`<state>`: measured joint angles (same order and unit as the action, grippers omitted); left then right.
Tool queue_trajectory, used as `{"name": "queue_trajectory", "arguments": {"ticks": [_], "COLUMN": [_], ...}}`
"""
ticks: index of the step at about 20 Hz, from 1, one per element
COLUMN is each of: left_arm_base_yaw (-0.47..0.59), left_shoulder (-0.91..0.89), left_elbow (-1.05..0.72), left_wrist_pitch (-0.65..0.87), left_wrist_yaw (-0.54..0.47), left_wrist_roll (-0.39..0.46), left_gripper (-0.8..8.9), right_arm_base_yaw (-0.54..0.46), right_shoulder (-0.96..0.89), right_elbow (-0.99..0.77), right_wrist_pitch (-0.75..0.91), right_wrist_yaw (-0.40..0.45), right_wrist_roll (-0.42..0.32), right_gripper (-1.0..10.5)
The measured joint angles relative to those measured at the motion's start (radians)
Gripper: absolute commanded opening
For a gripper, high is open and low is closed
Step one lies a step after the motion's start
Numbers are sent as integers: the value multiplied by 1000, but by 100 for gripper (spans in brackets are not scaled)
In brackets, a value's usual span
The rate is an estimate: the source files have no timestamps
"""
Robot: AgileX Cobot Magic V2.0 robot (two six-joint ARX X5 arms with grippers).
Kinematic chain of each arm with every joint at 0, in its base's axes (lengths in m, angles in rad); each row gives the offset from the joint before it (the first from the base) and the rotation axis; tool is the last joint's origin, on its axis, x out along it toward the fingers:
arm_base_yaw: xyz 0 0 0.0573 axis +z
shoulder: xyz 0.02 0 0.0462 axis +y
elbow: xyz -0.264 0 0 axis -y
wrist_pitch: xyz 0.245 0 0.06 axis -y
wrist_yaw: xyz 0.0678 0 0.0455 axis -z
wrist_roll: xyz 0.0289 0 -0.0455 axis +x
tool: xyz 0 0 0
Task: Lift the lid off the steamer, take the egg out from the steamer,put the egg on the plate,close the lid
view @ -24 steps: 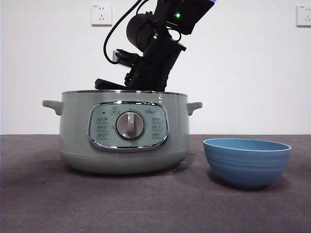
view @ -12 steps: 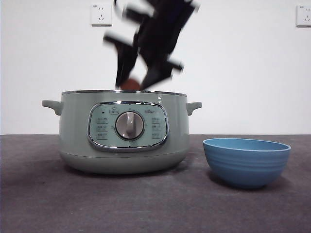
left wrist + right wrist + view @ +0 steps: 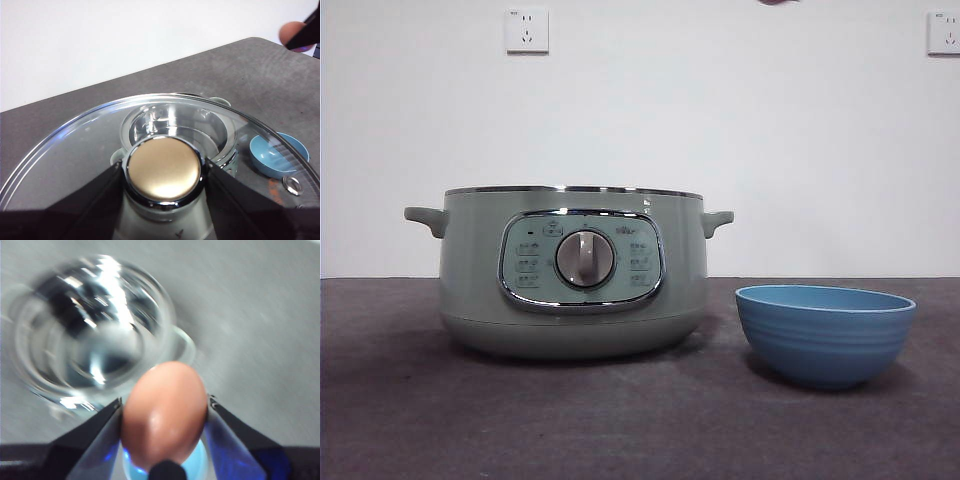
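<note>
My right gripper (image 3: 164,407) is clamped on the egg (image 3: 164,420), high above the open steamer (image 3: 570,270) so it clears the rim w/o bumping. Left gripper (image 3: 162,175) pinches the lid (image 3: 75,155) by its knob, also above the steamer, keeping the opening free. Plate (image 3: 825,333) sits just beside the steamer, ready for the egg.

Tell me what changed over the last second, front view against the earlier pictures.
The arm that reached into the steamer rose out of the front view, carrying the egg clamped in the right tool; only a speck shows at the top edge. The steamer and the plate stayed put. The left tool holds the lid.
</note>
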<state>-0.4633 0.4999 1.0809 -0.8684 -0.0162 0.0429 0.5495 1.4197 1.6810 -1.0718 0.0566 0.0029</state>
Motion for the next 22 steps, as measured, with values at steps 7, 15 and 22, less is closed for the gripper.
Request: {"name": "queue_trajectory", "arguments": {"ticks": [7, 15, 22], "left_arm_base_yaw": [0, 0, 0], "left_shoulder": [24, 86, 126], "left_elbow": [0, 0, 0], "left_wrist_pitch": [25, 40, 64], "left_wrist_yaw": [0, 42, 46], "left_wrist_roll": [0, 0, 0], "left_gripper": [-8, -8, -8], "right_arm_base_yaw": [-46, -85, -98], "right_shoulder": [-1, -1, 27], "right_elbow": [-191, -566, -782], "right_wrist_pitch": [35, 336, 576], "right_wrist_yaw": [-46, -109, -135], "right_wrist_roll": [-23, -26, -26], "right_gripper": [-12, -12, -12]}}
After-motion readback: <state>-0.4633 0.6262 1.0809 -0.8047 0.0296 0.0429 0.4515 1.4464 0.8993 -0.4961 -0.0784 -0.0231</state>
